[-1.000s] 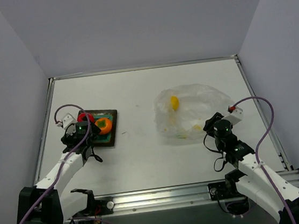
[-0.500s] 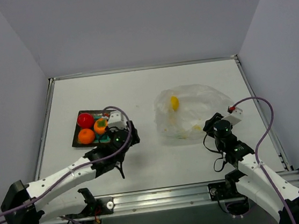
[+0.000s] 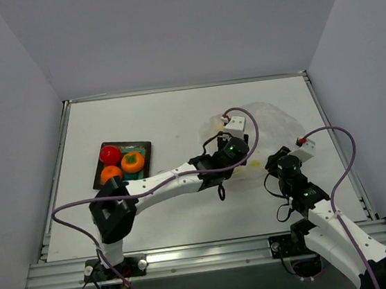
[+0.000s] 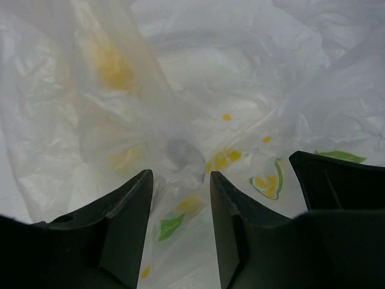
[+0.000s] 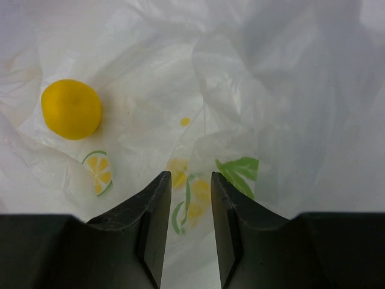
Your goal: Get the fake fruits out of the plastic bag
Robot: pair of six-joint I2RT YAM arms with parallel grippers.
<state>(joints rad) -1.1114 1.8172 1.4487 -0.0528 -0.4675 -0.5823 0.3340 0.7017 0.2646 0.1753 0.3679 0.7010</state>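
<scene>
Basically white table (image 3: 175,111) w/ plastic bag (image 3: 278,128), grey walls (image 3: 180,27) round it.

Soft, even light throughout, only faint shadows; the left wrist view of the plastic bag (image 4: 252,72) looks hazy.

Fruits (image 3: 132,162) on plate (image 3: 145,146), left of bag (image 3: 272,125)

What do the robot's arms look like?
The left arm and right arm are white with black joints. A purple cable loops along each, a green light glows near each wrist, and the jaws are black wedges.
</scene>
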